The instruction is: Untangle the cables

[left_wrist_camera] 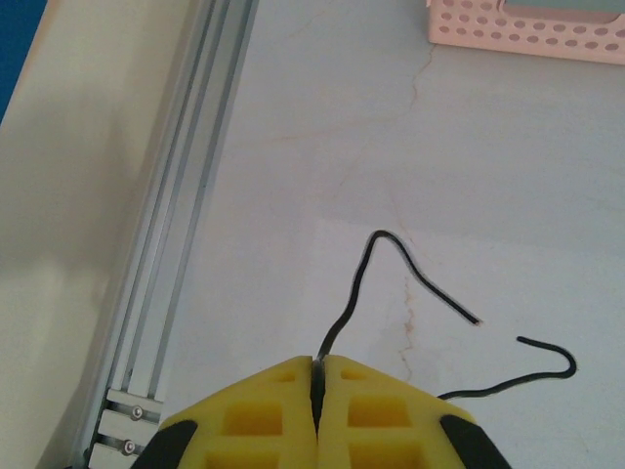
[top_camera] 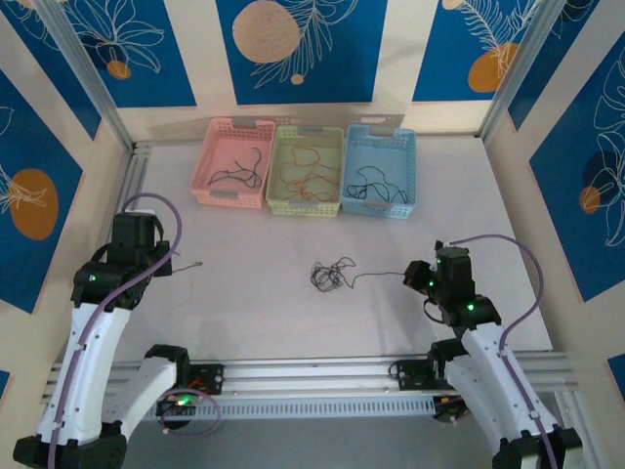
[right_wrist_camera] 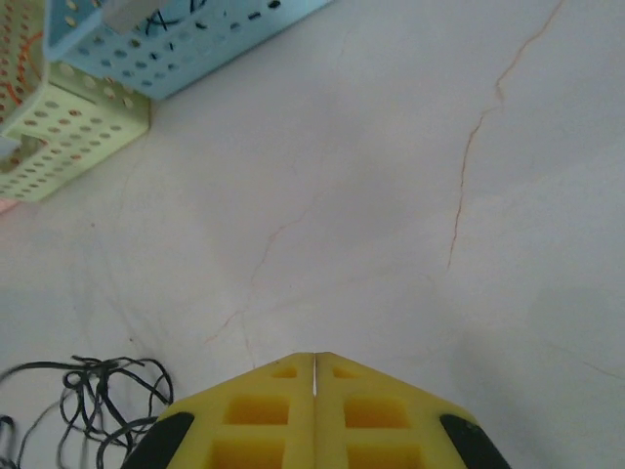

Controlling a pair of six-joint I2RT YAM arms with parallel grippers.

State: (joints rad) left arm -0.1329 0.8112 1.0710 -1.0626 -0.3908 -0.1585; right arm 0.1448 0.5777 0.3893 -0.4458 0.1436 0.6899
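A loose tangle of black cables [top_camera: 332,276] lies mid-table and shows again at the lower left of the right wrist view [right_wrist_camera: 98,403]. One strand runs right from it toward my right gripper [top_camera: 412,276]. That gripper [right_wrist_camera: 313,363] is shut, with this strand between its yellow fingers. My left gripper [left_wrist_camera: 317,369] is shut on a separate black cable [left_wrist_camera: 376,244], which rises from the jaws, bends and ends in the air. This cable [top_camera: 190,266] is just right of the left gripper [top_camera: 166,264]. Another black end [left_wrist_camera: 547,369] curls nearby.
Three baskets stand in a row at the back: pink [top_camera: 207,156] with a black cable, yellow-green [top_camera: 277,166] with orange-red cables, blue [top_camera: 410,171] with black cable. An aluminium rail [left_wrist_camera: 186,225] runs along the table's left edge.
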